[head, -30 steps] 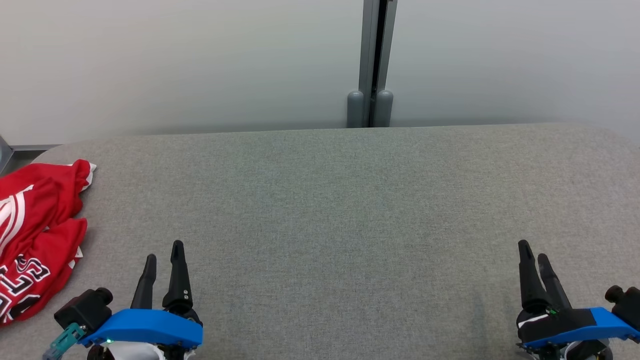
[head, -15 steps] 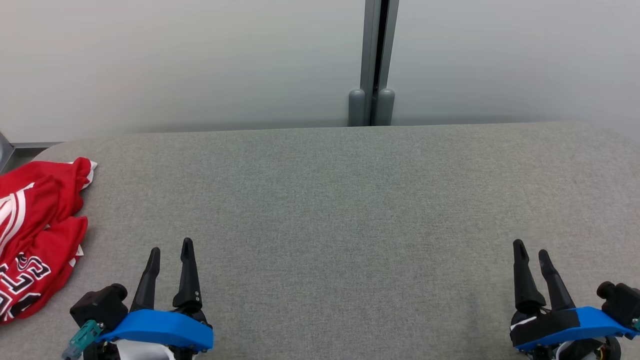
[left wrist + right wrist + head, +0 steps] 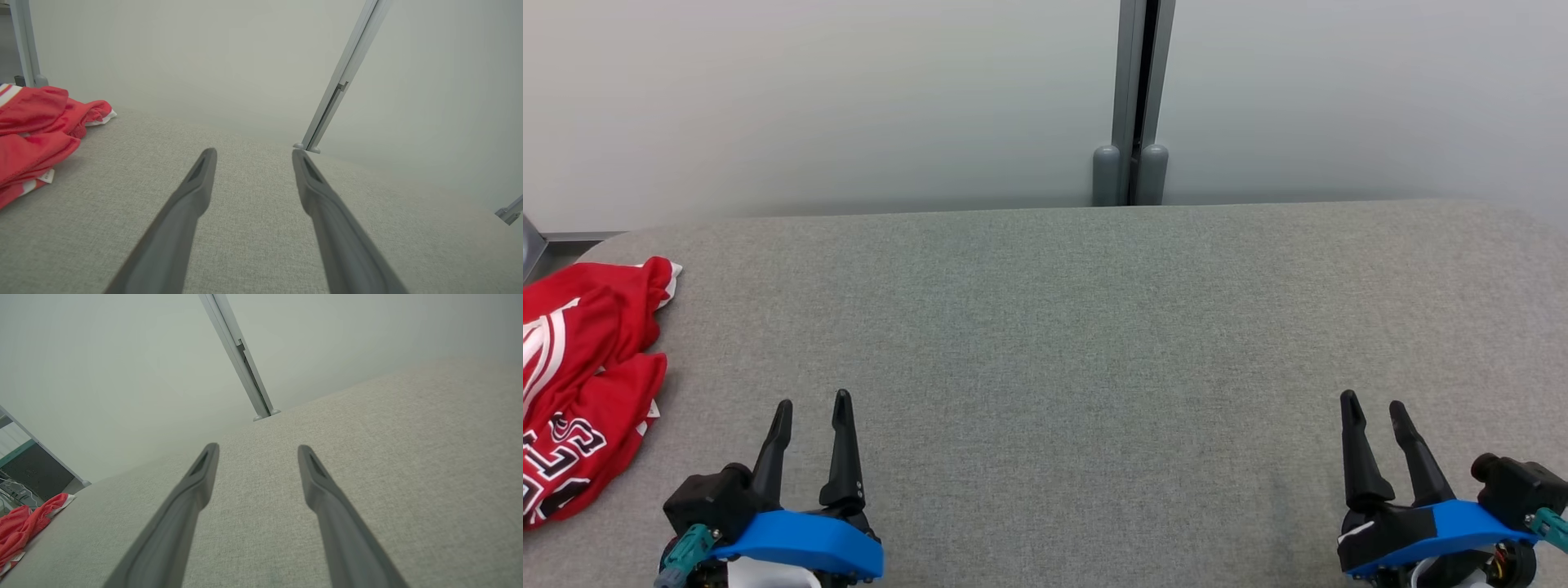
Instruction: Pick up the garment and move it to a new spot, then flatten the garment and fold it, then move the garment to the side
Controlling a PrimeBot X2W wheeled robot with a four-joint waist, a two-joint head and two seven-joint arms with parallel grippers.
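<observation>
L end effector (image 3: 813, 398), R end effector (image 3: 1373, 398) spread, empty; garment (image 3: 588, 367) far L.

A grey woven fabric surface (image 3: 1094, 327) with rounded far corners spread across the near scene. Behind its far edge stood a pale, matte wall (image 3: 809, 98) of two panels, softly and evenly lit. A slim grey metal post (image 3: 1134, 73) rose at their join, slightly right of centre, with two rounded grey feet (image 3: 1104, 175) at its base. Far left, a dark cabinet (image 3: 36, 473) with a teal edge stood beyond the surface.
</observation>
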